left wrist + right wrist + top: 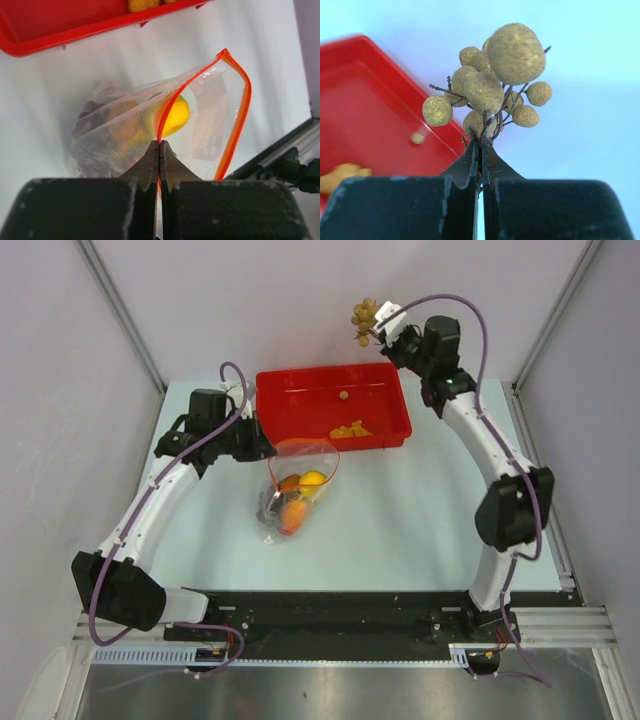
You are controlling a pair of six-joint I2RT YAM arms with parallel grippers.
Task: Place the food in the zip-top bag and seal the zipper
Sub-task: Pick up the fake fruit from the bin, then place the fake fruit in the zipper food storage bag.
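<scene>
The clear zip-top bag (295, 490) lies on the table in front of the red tray, its mouth held up and open. Inside it are a yellow fruit (175, 116), orange fruits (293, 515) and dark grapes (89, 111). My left gripper (159, 144) is shut on the red-orange zipper (239, 116) at the mouth's left edge. My right gripper (481, 142) is shut on the stem of the tan ball cluster (492, 82), held in the air beyond the tray's far right corner (366, 318). Small orange chunks (350, 429) and a single tan ball (343, 395) lie in the tray.
The red tray (392, 400) stands at the back of the table, just behind the bag. White walls enclose the table on the left, right and back. A black rail (340, 615) runs along the near edge between the arm bases.
</scene>
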